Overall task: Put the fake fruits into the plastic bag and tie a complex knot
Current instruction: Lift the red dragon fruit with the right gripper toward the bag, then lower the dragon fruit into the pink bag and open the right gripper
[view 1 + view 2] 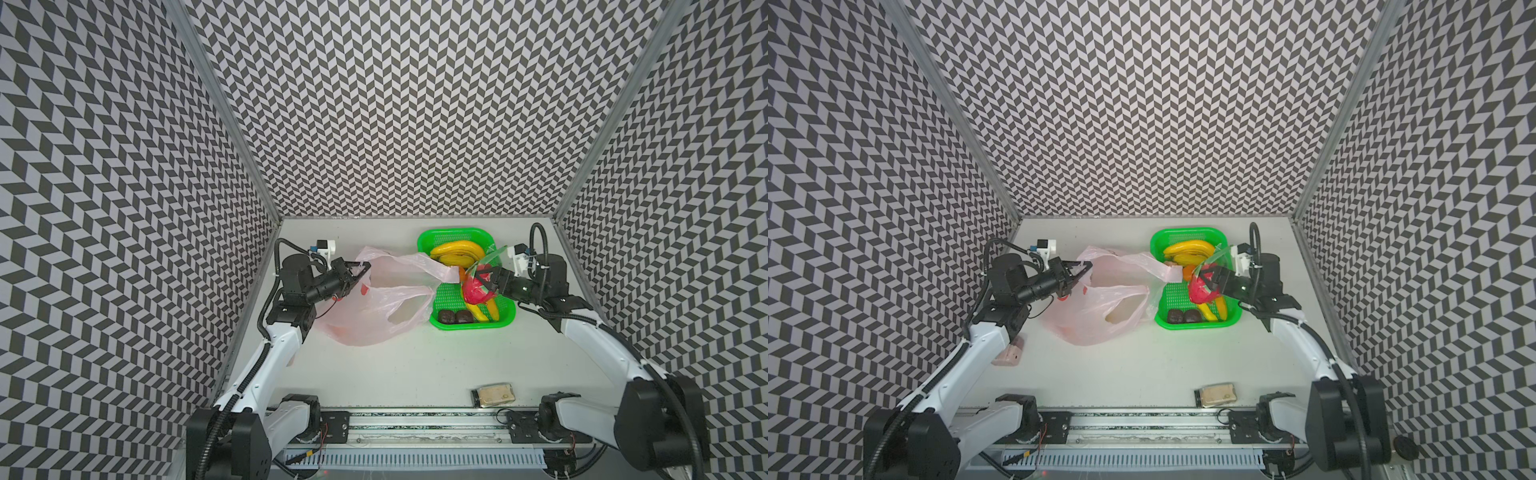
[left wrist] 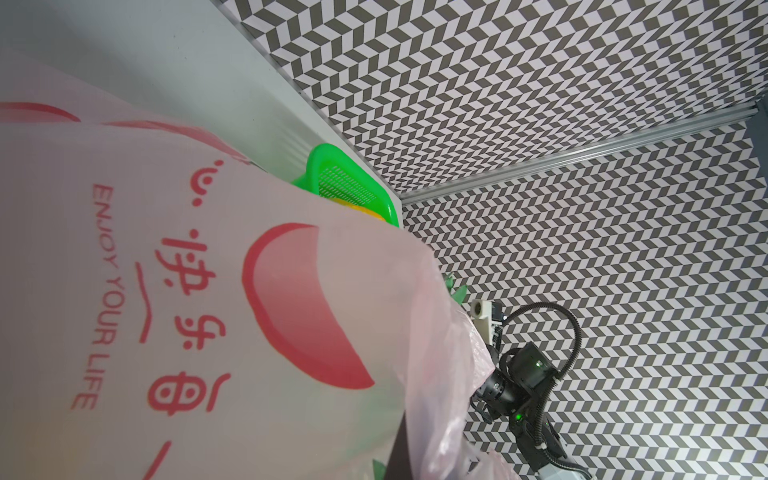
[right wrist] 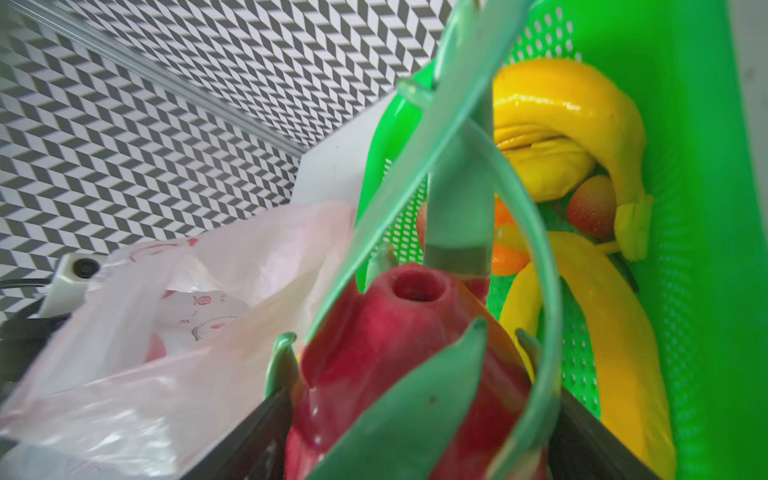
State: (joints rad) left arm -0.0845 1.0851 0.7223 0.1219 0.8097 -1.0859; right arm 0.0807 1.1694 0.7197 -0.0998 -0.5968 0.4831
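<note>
Left gripper (image 1: 360, 272) jaws pinched on plastic bag (image 1: 388, 301), right gripper (image 1: 483, 281) jaws wide, clasping dragon fruit (image 1: 473, 292)

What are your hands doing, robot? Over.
Left hand shut on plastic bag. Right hand shut on dragon fruit at green basket. Bag handle drapes basket rim.

The basket (image 1: 469, 326) sits just right of the table's (image 1: 395, 365) centre, toward the far side. In it, bananas (image 1: 457, 251) lie at the far end and two brown fruits (image 1: 446, 316) side by side at the near end. The dragon fruit (image 1: 476, 293) is over its middle, between the right gripper's (image 1: 483, 279) fingers. The bag (image 1: 374, 316) lies just left of the basket, one handle over its left rim. The left gripper (image 1: 361, 269) grips the bag's far left edge. A packet (image 1: 494, 393) lies at the near edge, right of centre.
</note>
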